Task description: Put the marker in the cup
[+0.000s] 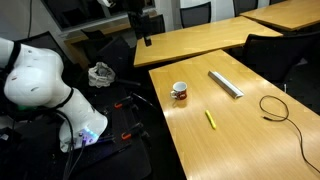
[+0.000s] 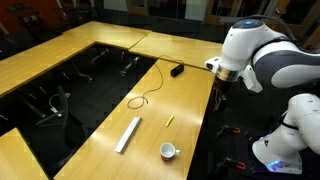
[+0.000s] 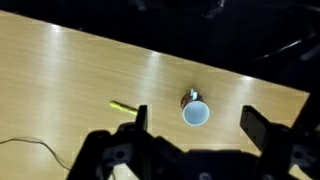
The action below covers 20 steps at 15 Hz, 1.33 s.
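Wrist view: the end effector (image 3: pixel 196 125) has its 2 fingers wide apart and empty, the cup (image 3: pixel 196 113) framed between them and the marker (image 3: pixel 122 106) lying on the counter (image 3: pixel 60 70) outside 1 finger. A grey bar (image 1: pixel 225 84) appears in both exterior views only, apparently farther from the end effector than either.

Marker (image 1: pixel 211 119) on table (image 1: pixel 250 150), between cup (image 1: pixel 179 91) and cable (image 1: pixel 275 108); bar (image 1: pixel 225 84) alongside, apart.
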Motion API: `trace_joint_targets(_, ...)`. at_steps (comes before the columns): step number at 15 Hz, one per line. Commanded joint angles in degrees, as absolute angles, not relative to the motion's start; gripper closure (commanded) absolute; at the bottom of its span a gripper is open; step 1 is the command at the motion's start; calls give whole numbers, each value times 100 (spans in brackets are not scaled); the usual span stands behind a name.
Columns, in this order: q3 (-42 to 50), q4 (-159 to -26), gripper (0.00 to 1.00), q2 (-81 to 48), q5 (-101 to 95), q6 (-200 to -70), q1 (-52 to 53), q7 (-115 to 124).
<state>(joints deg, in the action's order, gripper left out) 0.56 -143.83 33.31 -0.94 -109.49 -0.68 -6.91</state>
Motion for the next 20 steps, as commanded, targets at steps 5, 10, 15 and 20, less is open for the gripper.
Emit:
trace_joint_targets(5, 866, -14194, 0, 1569, -644, -12513, 60, -3380)
trace_joint_targets(10, 888, -14158, 0, 517, -747, -13905, -47, -4673)
trace_joint_targets(15, 792, -14139, 0, 415, -643, -14063, -148, -4595)
trace_joint_targets(20, 818, -13830, 0, -66, -383, -13932, -129, -5118)
